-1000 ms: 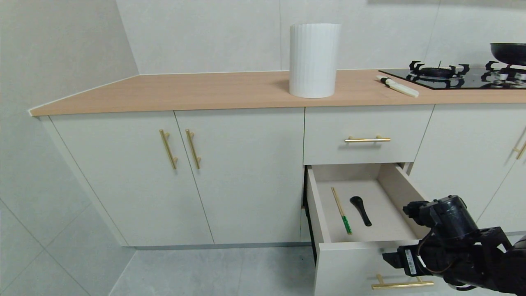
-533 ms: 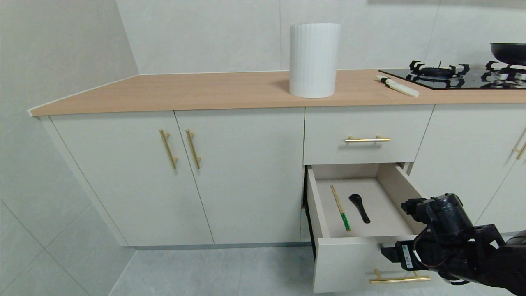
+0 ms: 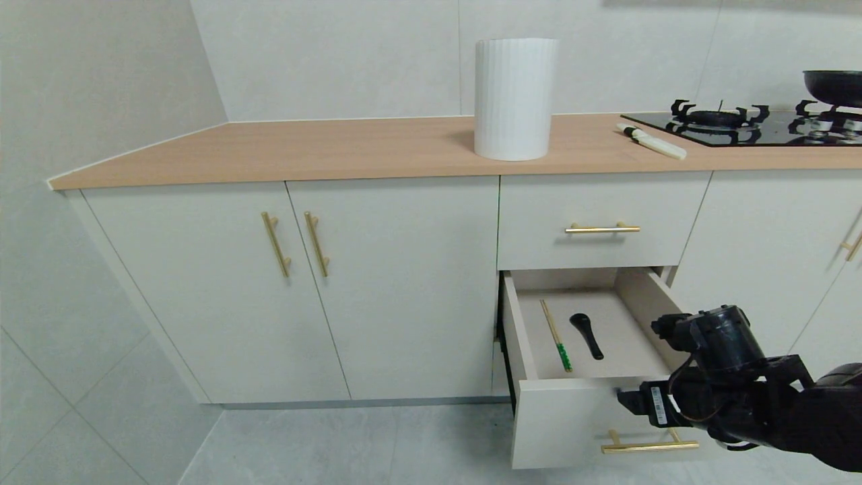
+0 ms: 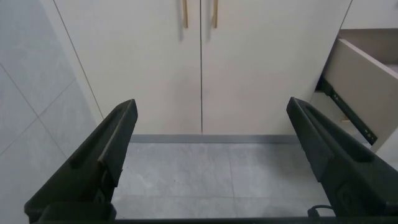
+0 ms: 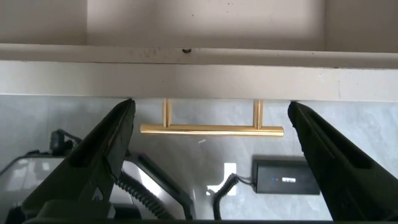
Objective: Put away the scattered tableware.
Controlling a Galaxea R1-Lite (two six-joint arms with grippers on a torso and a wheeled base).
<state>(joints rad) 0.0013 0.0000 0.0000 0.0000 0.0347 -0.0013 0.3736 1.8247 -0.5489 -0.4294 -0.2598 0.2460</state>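
The chopsticks and black spoon lie side by side, not touching, in the open drawer below the worktop. The right end effector, spread wide and empty, sits at the drawer front just above its handle, so the step looks like shutting the drawer. That calls for a straight, square push. A knife lies near the worktop's right end, and the left end effector is wide and empty.
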